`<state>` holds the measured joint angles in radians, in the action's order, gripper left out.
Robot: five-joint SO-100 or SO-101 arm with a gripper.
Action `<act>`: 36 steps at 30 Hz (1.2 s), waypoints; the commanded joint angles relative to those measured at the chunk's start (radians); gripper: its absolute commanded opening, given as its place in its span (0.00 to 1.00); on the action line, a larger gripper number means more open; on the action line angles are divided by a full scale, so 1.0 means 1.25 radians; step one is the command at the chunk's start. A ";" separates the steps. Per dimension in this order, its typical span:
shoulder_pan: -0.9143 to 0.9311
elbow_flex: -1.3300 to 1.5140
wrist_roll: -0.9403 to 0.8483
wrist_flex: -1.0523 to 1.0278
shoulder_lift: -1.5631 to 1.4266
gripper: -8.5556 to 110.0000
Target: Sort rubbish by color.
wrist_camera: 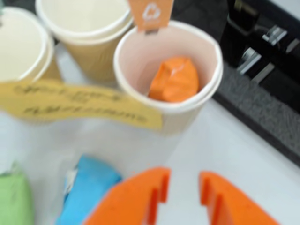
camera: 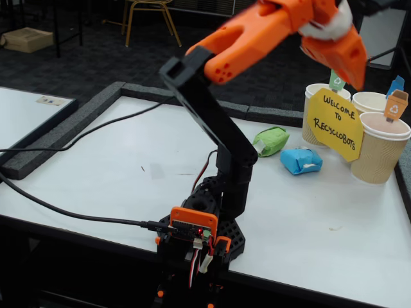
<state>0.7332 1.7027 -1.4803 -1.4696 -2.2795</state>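
**Orange wad sits in a cup; green and blue wads lie on the table**

Nearest the lens in the wrist view, the orange gripper (wrist_camera: 183, 197) enters from the bottom edge with its two fingertips spread and a clear gap of white table (wrist_camera: 234, 140) showing between them; nothing is held. Just to the left of the fingers in that view lie the blue wad (wrist_camera: 86, 187) and, at the frame's left edge, the green wad (wrist_camera: 14, 199), both blurred and partly cut off.

Beyond the fingertips stands a beige paper cup (wrist_camera: 206, 61), and the orange wad (wrist_camera: 174, 80) rests inside it. A small orange recycling tag (wrist_camera: 150, 13) rises at that cup's far rim. A yellow sign (wrist_camera: 79, 104) crosses in front of the cups; its lettering is too smeared to read in this view. Two more cups stand behind and to the left, one central (wrist_camera: 84, 28) and one at the left edge (wrist_camera: 21, 47).

In the fixed view the arm (camera: 212, 109) reaches up and right from its base (camera: 196, 231) at the table's near edge. The green and blue wads lie beside each other, probably not touching, just left of the sign in that view.
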 commanded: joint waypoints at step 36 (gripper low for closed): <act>-0.328 -0.093 0.439 -0.207 -0.220 0.07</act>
<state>0.3789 1.5785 -0.9771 -1.7487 -2.5449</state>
